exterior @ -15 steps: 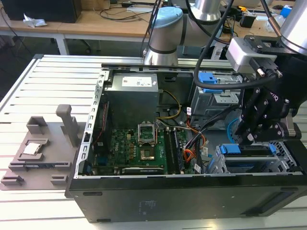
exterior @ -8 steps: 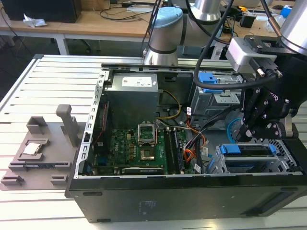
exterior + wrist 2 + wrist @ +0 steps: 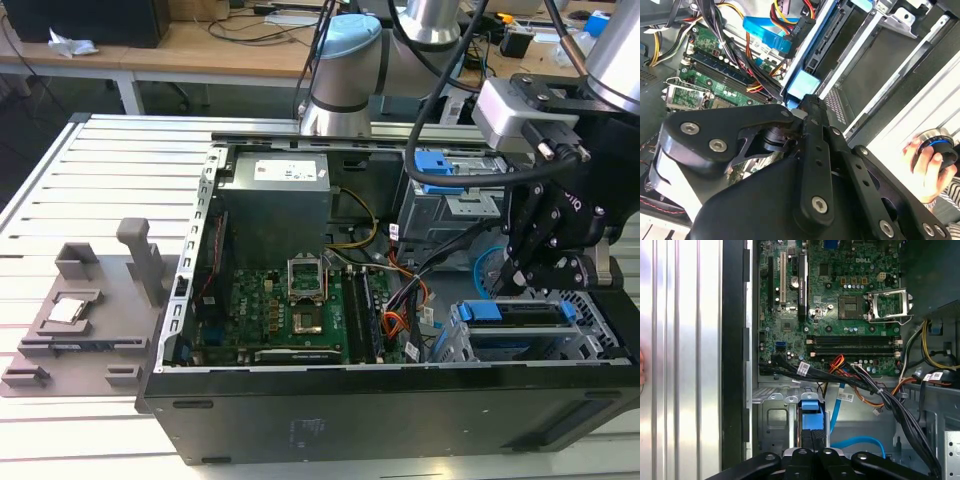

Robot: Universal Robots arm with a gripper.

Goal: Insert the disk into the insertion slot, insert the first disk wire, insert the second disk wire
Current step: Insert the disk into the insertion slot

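- Open computer case (image 3: 300,410) rests on a slatted aluminium table (image 3: 90,170); a grey fixture (image 3: 90,310) lies beside it on the exterior view's left.
- Disk (image 3: 487,312) sits in the insertion slot (image 3: 450,345), beside the case wall.
- Gripper (image 3: 812,434): fingers closed together, holding nothing, tips at the disk's blue carrier.

The table (image 3: 60,170) is ribbed bare metal with a dull silver sheen, and the jig (image 3: 90,320) on it looks like matt grey plastic. The computer case (image 3: 350,415) is smooth matt black outside, while the drive cage (image 3: 452,345) inside is thin pale sheet metal punched with holes, holding a disk (image 3: 520,312) framed in glossy blue plastic. The gripper (image 3: 812,436) is matt black with shiny metal screw heads.
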